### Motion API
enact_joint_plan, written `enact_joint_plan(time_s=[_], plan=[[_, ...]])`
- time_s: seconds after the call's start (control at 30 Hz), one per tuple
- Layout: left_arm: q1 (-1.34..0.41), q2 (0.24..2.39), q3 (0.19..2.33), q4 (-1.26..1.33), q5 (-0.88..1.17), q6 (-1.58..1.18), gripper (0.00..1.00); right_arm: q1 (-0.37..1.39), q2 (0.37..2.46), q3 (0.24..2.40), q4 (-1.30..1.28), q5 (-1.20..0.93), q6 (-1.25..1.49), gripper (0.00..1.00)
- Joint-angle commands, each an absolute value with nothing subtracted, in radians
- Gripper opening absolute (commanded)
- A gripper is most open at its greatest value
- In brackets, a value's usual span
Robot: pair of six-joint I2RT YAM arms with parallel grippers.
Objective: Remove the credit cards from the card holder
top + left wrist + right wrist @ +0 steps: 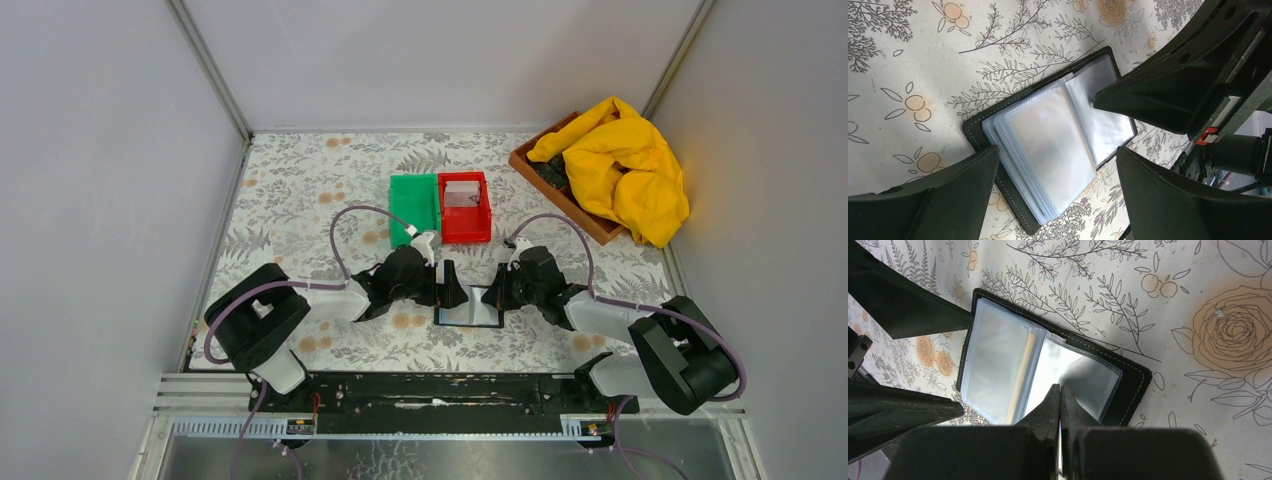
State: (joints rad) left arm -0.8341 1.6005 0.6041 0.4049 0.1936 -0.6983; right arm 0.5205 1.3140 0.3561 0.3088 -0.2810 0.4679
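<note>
The card holder [469, 307] lies open on the flowered table between both arms, a black cover with glossy grey sleeves [1058, 135] fanned on one side. My left gripper [1057, 150] is open, its two fingers straddling the holder's sleeve stack with nothing between them but the holder below. My right gripper [1060, 387] is shut, and its tip rests on the single flat sleeve of the other half [1088, 375]. I cannot make out credit cards inside the sleeves. A pale flat card [461, 193] lies in the red bin.
A red bin [482, 222] and a green bin [413, 208] stand side by side just beyond the holder. A wooden tray [577, 210] with a yellow cloth [620, 165] sits at the back right. Grey walls close in the table.
</note>
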Motion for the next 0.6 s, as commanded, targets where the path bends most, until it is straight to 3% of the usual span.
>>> enact_joint_plan(time_s=[0.0, 0.27, 0.57], plan=[[-0.852, 1.582, 0.592, 0.397, 0.234, -0.732, 0.94, 0.515, 1.316, 0.387, 0.324, -0.285, 0.465, 0.00], [-0.896, 1.480, 0.602, 0.277, 0.105, -0.730, 0.93, 0.515, 1.315, 0.387, 0.325, -0.287, 0.465, 0.00], [-0.915, 1.468, 0.611, 0.241, 0.108, -0.756, 0.94, 0.514, 1.319, 0.387, 0.325, -0.287, 0.465, 0.00]])
